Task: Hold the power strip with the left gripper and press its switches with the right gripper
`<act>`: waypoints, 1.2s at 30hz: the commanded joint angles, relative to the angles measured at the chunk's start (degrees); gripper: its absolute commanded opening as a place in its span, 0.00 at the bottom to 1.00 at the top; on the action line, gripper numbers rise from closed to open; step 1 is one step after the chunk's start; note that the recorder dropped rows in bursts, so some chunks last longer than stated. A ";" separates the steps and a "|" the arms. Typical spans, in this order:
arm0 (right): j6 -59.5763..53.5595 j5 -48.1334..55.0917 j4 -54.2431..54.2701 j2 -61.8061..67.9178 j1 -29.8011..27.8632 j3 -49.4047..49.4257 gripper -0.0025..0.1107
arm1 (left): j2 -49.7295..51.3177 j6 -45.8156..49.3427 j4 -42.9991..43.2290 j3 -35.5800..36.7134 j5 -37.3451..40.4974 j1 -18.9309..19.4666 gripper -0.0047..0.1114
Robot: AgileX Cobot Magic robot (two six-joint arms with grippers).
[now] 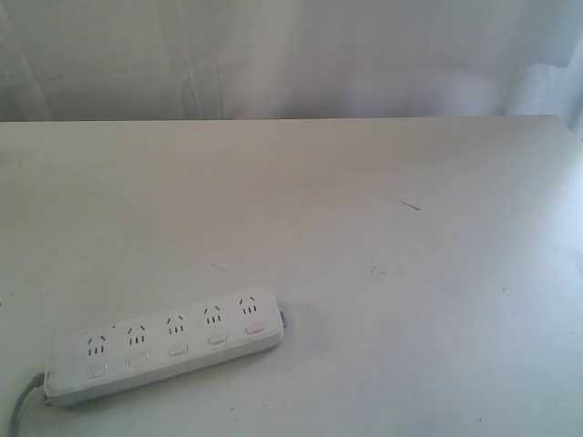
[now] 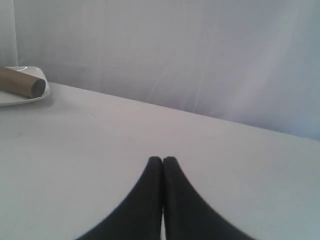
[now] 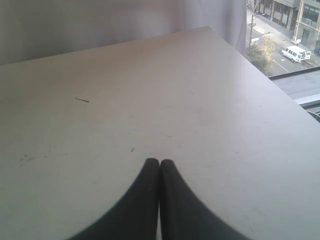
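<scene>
Lying on table [image 1: 364, 228]: power strip [image 1: 164, 346]; left hand [image 2: 162, 161], right hand [image 3: 159, 163] both pressed together.

Exterior view looks down across the bench [image 1: 383, 164] to its far edge. Wrist views skim low; the right, facing a far corner, shares its dark scratch [image 3: 82, 100].

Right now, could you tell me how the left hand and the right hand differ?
The left hand faces a curtain; the right hand faces the table's corner and a window. A plate with a brown roll lies ahead of the left hand, only a small dark scrap ahead of the right hand. Both are shut, holding nothing.
</scene>
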 commanded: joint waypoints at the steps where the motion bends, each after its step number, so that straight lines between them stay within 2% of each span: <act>1: -0.02 -0.38 -0.13 -0.32 0.22 0.06 0.02 | -0.21 -7.08 5.66 -5.16 2.75 0.06 0.04; 3: -0.02 -0.38 -0.13 -0.32 0.22 0.06 0.02 | -0.21 -7.79 7.18 -9.18 8.09 0.06 0.04; 5: -0.02 -0.38 -0.13 -0.32 0.22 0.06 0.02 | -0.21 -5.31 6.71 -15.77 18.84 0.06 0.04; 6: -0.02 -0.38 -0.13 -0.32 0.22 0.06 0.02 | -0.21 1.37 3.15 -20.94 26.37 0.06 0.04; 7: -0.02 -0.38 -0.13 -0.32 0.22 0.06 0.02 | -0.21 7.29 -0.13 -23.47 29.76 0.06 0.04; 8: -0.02 -0.38 -0.13 -0.32 0.22 0.06 0.02 | -0.21 18.19 -7.06 -27.74 33.98 0.06 0.04; 10: -0.02 -0.38 -0.13 -0.32 0.22 0.06 0.02 | -0.21 29.89 -15.38 -32.34 37.78 0.06 0.04; 14: -0.02 -0.38 -0.13 -0.32 0.22 0.06 0.02 | -0.21 33.39 -18.09 -38.03 47.49 0.06 0.04; 18: -0.02 -0.38 -0.13 -0.32 0.22 0.06 0.02 | -0.21 33.39 -22.91 -38.44 47.93 0.06 0.04; 23: -0.02 -0.38 -0.13 -0.32 0.22 0.06 0.02 | -0.21 33.24 -38.07 -38.68 48.30 0.06 0.04; 25: -0.02 -0.38 -0.13 -0.32 0.22 0.06 0.02 | -0.21 33.24 -41.64 -38.68 48.42 0.06 0.04; 27: -0.02 -0.38 -0.13 -0.32 0.22 0.06 0.02 | -0.21 33.65 -42.33 -38.68 48.42 0.06 0.04; 31: 0.02 -0.38 -0.13 -0.32 4.30 0.06 0.02 | -0.21 33.63 -42.44 -38.68 46.83 0.06 0.04; 36: 0.02 -0.38 -0.13 -0.32 4.87 0.06 0.02 | -0.21 33.63 -42.60 -38.68 36.55 0.06 0.04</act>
